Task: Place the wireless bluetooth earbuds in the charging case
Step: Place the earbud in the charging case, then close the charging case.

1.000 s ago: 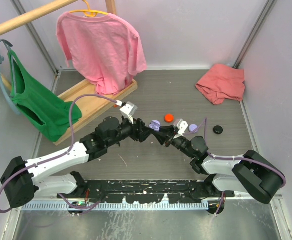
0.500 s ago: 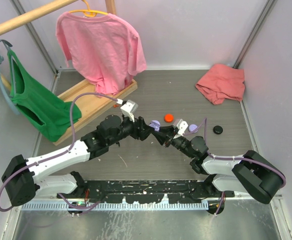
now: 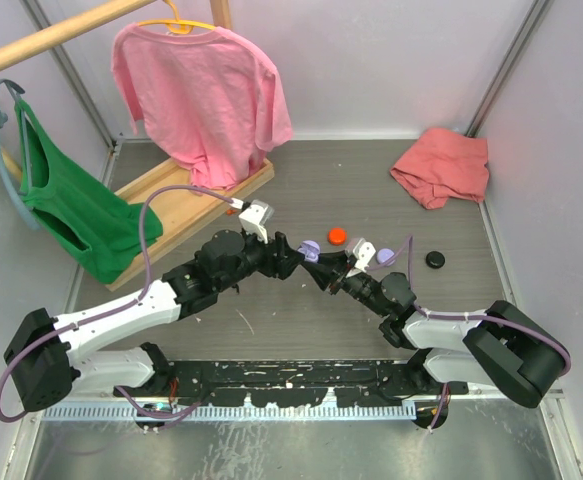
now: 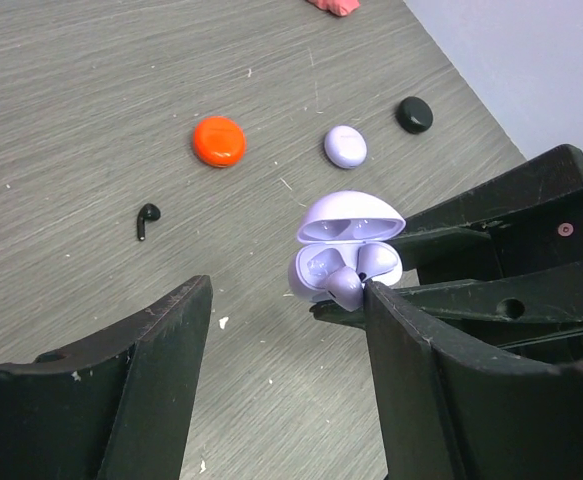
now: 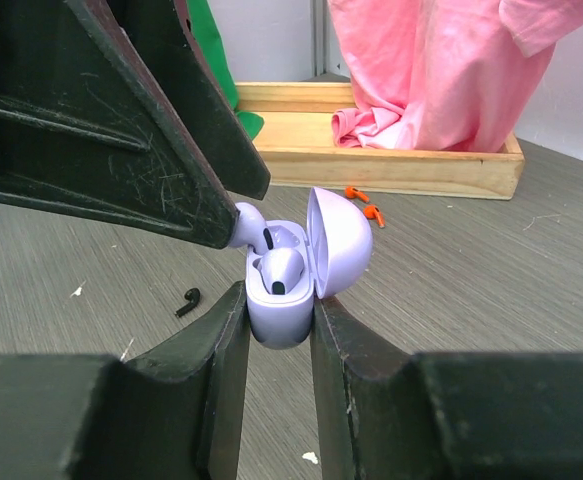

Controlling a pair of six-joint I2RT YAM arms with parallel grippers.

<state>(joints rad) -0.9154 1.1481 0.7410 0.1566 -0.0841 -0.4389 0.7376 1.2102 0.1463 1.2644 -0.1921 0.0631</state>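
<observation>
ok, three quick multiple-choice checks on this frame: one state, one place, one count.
1. Lid of the lilac case in the right gripper:
A. open
B. shut
C. missing
2. The black bud is:
A. in that case
B. on the table
C. not in view
3. Closed cases lying on the table:
A. one
B. five
C. three

1 A: the lid stands hinged up, with a lilac bud showing inside.
2 B: it lies on bare table, apart from both grippers.
3 C: the orange case, the closed lilac case and the black case.
</observation>
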